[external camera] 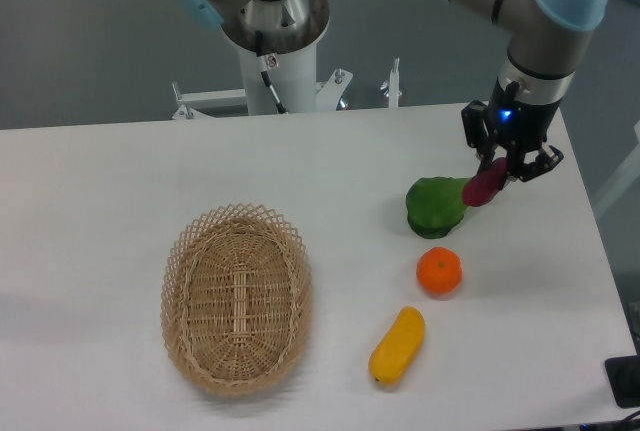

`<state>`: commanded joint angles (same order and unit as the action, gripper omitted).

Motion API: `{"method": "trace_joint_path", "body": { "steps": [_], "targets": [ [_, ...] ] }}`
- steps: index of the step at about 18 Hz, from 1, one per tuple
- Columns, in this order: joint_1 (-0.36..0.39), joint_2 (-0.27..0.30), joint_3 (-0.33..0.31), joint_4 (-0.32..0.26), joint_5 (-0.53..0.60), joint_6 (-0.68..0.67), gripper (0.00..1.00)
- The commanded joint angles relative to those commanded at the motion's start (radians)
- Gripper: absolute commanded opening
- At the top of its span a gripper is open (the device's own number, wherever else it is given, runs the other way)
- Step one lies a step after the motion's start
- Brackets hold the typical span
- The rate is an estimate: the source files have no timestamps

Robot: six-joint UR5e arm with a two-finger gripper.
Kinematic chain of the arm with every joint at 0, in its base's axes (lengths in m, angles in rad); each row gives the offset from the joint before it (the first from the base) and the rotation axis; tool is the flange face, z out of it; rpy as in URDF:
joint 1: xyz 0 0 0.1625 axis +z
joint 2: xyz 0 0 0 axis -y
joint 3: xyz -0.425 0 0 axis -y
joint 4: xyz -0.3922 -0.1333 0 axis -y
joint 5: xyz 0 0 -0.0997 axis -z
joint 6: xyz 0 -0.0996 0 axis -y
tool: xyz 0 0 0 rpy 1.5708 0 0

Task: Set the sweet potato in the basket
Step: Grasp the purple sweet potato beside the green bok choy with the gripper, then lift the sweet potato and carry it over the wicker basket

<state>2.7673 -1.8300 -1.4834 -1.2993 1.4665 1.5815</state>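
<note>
Lowest in the frame, right of centre, a yellow fruit (397, 347) lies on the white table (100, 181), and to its left the basket (236, 297) sits in the lower-left middle, its long axis running roughly up and down the picture and its woven bowl holding nothing that can be seen. Just above the yellow fruit is a round orange (439, 271), and above that a dark green vegetable (434, 207). Farthest back, in the upper right, the gripper (507, 173) hangs from the arm with its fingers closed around the sweet potato (485, 186), which slants down to the left from the jaws so that its lower tip reaches the green vegetable's right edge in the picture; whether it touches cannot be told. The tuber appears to be well above the table, gripped near its upper end. The basket lies well apart from it, down and to the left across the frame, beyond the green vegetable and the orange, so the carry would likely need to pass over or around them.
</note>
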Motion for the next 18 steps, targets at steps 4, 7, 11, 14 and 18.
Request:
{"method": "trace_joint_path", "body": {
  "steps": [4, 7, 11, 14, 18],
  "targets": [
    [-0.009, 0.002, 0.003, 0.000, 0.000, -0.008, 0.32],
    [-0.018, 0.015, 0.003, -0.002, 0.002, -0.014, 0.34],
    [-0.078, 0.028, -0.005, -0.002, 0.000, -0.113, 0.33],
    [-0.147, 0.026, -0.009, 0.006, 0.000, -0.252, 0.33],
    [-0.253, 0.028, -0.027, 0.041, 0.003, -0.506, 0.33]
  ]
}}
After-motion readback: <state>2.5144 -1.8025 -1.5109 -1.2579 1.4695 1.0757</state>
